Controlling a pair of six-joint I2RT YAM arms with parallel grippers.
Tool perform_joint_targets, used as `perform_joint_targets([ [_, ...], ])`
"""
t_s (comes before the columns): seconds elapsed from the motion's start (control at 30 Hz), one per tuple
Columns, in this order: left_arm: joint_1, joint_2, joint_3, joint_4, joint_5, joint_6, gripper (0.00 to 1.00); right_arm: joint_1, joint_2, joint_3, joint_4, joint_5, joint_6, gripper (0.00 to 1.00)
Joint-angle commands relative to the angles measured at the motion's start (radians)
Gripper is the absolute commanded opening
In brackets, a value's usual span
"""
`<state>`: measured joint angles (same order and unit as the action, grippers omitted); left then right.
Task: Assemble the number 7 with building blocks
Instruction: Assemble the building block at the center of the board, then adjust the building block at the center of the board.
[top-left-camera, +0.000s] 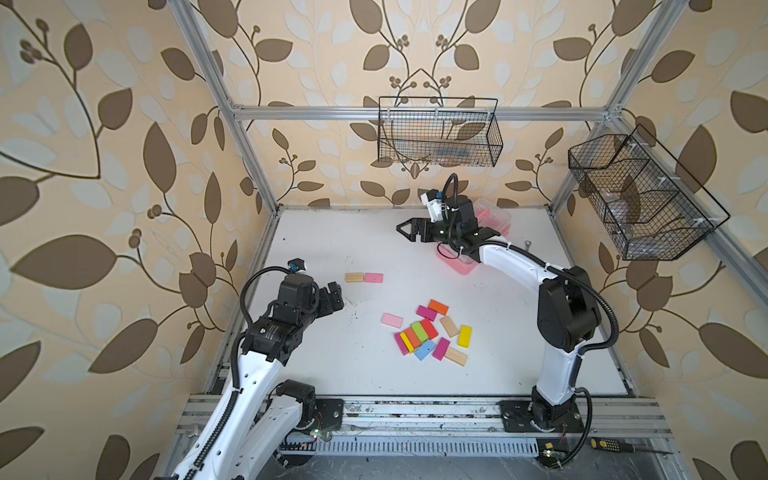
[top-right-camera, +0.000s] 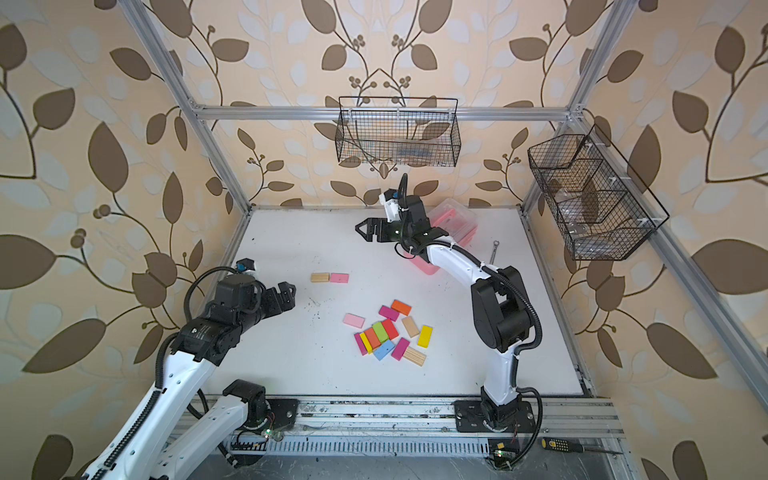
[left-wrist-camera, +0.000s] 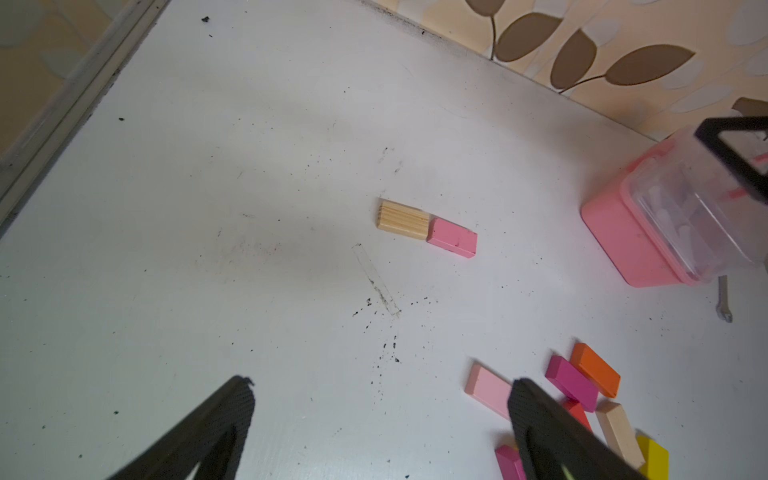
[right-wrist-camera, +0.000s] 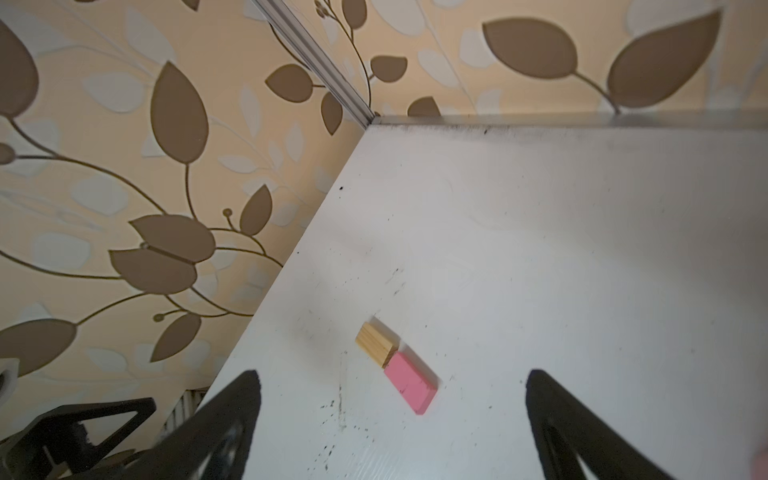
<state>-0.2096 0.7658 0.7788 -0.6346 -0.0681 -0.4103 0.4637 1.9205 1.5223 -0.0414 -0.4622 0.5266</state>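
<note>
A plain wood block and a pink block lie end to end in a short bar on the white table; both wrist views show the pair, wood block, pink block. The other building blocks lie in a loose pile nearer the front, with a pale pink block just apart from it. My left gripper hovers open left of the pile. My right gripper is raised behind the bar, open and empty.
A pink box with a clear lid stands at the back right, partly under my right arm. A small wrench lies beside it. Wire baskets hang on the back and right frame. A screwdriver rests on the front rail.
</note>
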Motion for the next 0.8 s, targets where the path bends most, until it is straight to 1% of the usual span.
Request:
perform_joint_targets([
  [0.0,0.003,0.074,0.074,-0.044,0.092,0.037,0.99,0.05,0.014,0.0,-0.078,-0.114,0.154,1.0],
  [0.07,0.026,0.133,0.088,-0.048,0.168,0.029,0.99,0.054,0.028,-0.022,-0.053,-0.137,0.201,1.0],
  [0.13,0.092,0.176,0.071,-0.009,0.312,-0.003,0.99,0.06,0.046,-0.038,-0.049,-0.112,0.216,1.0],
  [0.2,0.2,0.219,0.033,0.061,0.503,-0.063,0.99,0.067,0.071,-0.039,-0.064,-0.096,0.221,1.0],
  [0.27,0.298,0.249,-0.005,0.127,0.656,-0.114,0.99,0.079,0.095,-0.036,-0.058,-0.099,0.235,1.0],
  [0.3,0.344,0.263,-0.021,0.149,0.714,-0.128,0.99,0.087,0.107,-0.03,-0.062,-0.092,0.237,1.0],
  [0.37,0.401,0.278,-0.032,0.149,0.76,-0.126,0.99,0.101,0.125,-0.018,-0.082,-0.069,0.234,1.0],
  [0.4,0.419,0.283,-0.027,0.126,0.759,-0.105,0.99,0.109,0.134,-0.014,-0.092,-0.057,0.235,1.0],
  [0.5,0.459,0.289,-0.023,0.086,0.754,-0.065,0.99,0.121,0.156,-0.017,-0.085,-0.038,0.261,1.0],
  [0.6,0.501,0.307,-0.046,0.095,0.799,-0.057,0.99,0.133,0.178,-0.007,-0.083,-0.016,0.277,1.0],
  [0.77,0.516,0.35,-0.064,0.116,0.827,-0.048,0.99,0.158,0.222,0.034,-0.097,0.005,0.295,1.0],
])
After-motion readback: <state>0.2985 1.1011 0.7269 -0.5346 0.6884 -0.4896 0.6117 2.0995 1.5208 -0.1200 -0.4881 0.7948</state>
